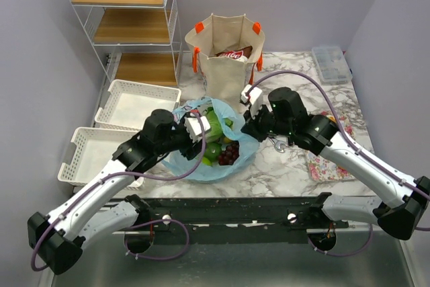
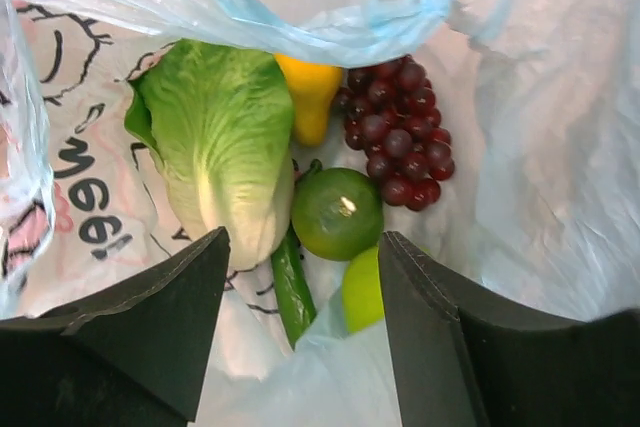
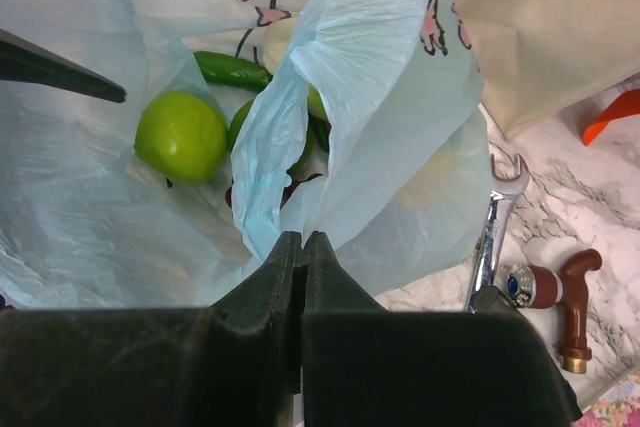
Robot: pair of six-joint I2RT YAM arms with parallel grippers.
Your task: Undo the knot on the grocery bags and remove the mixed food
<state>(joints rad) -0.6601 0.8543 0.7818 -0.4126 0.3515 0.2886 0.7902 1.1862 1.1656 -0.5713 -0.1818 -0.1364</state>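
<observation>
Spread black fingers of your left gripper [image 2: 302, 247] fill the near edge, set wide apart and holding nothing, above the plastic bag [image 1: 180, 163]. It lies on the marble table [image 1: 269, 173] between the arms, just in front of the canvas tote [image 1: 225, 65]. Your right gripper [image 3: 301, 242] is clamped on a fold of the bag's rim. The knot looks undone, since the mouth gapes. Left to do: lettuce [image 2: 225, 137], grapes [image 2: 398, 132], green fruit [image 2: 337, 213] and cucumber [image 2: 291, 292] lie inside, and a snack packet [image 1: 232, 54] sits in the tote.
</observation>
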